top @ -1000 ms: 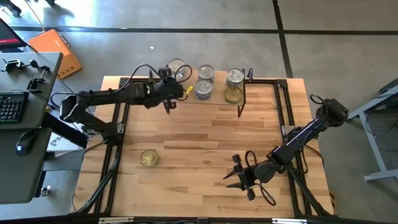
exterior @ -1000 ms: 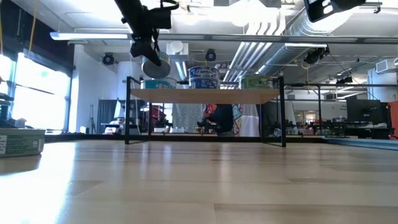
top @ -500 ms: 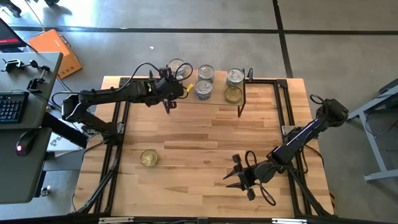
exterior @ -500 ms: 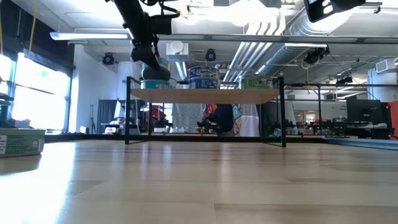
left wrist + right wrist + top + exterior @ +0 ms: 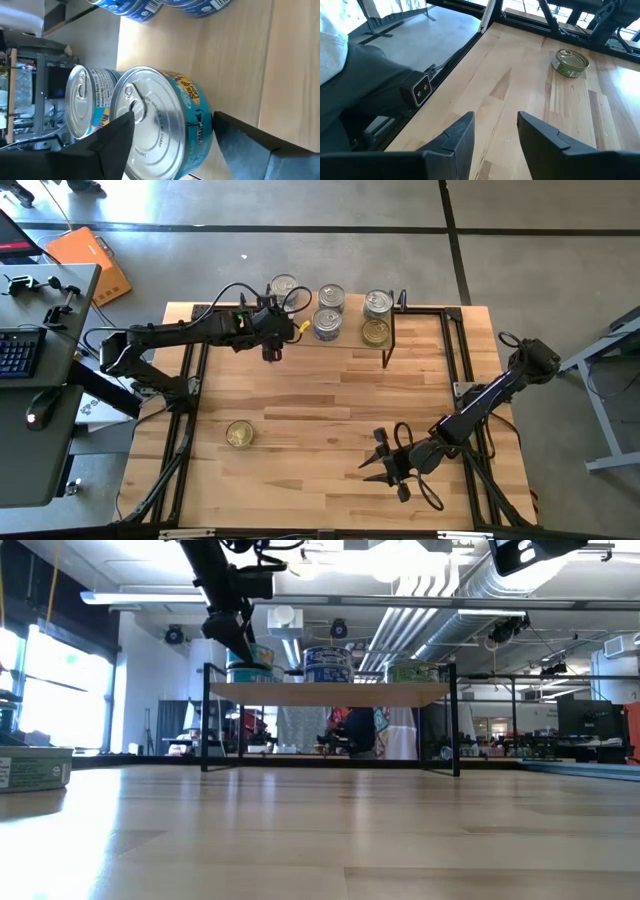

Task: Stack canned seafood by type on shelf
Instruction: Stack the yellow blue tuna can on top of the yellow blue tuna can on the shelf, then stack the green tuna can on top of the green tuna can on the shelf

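Canned seafood sits in small groups on the shelf, a light-wood board on thin black legs at the far edge of the counter. At the shelf's left end stands a silver-topped tin with a teal label, with a second teal-labelled tin touching it just behind. The left tool hangs over this end of the shelf, its two dark fingers spread wide on either side of the silver-topped tin; whether the pads touch the tin's sides I cannot tell. From counter height, that tin rests flat on the board with the left tool just above it.

Near the middle of the shelf are two blue-labelled tins. At its right end are a silver-topped tin and a gold-topped tin, side by side.

One flat green-labelled tin lies alone on the counter, well in front of the shelf and toward its left side.

The right tool waits well above the counter, well in front of the shelf's right end, its fingers parted and holding nothing.
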